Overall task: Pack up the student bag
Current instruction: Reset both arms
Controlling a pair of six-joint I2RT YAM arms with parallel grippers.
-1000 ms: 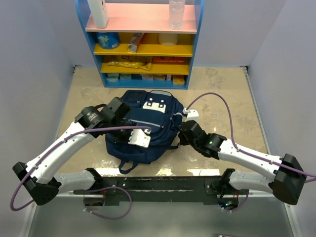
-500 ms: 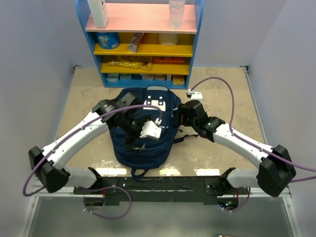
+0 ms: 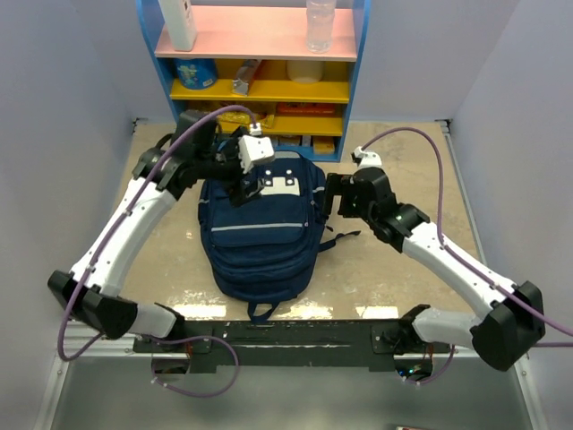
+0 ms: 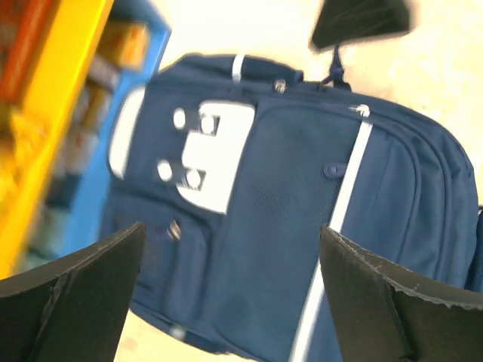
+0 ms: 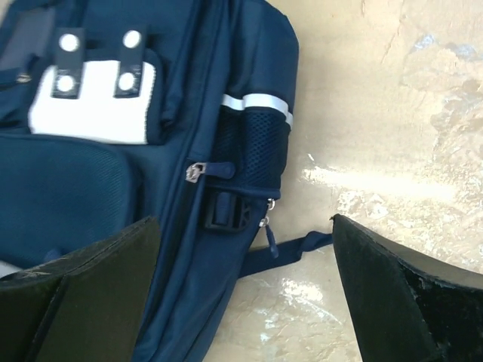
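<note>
The student bag (image 3: 260, 237) lies flat in the middle of the table (image 3: 403, 161), front up, top toward the far shelf (image 3: 360, 54), seemingly zipped. Both jaws gape, holding nothing: the left gripper (image 3: 246, 186) hovers over its far-left corner, the right gripper (image 3: 333, 195) just off its right side. Best pin the top, then pinch the zip pull (image 5: 195, 172) squarely. A second ago both were clenched and the bag lay askew
</note>
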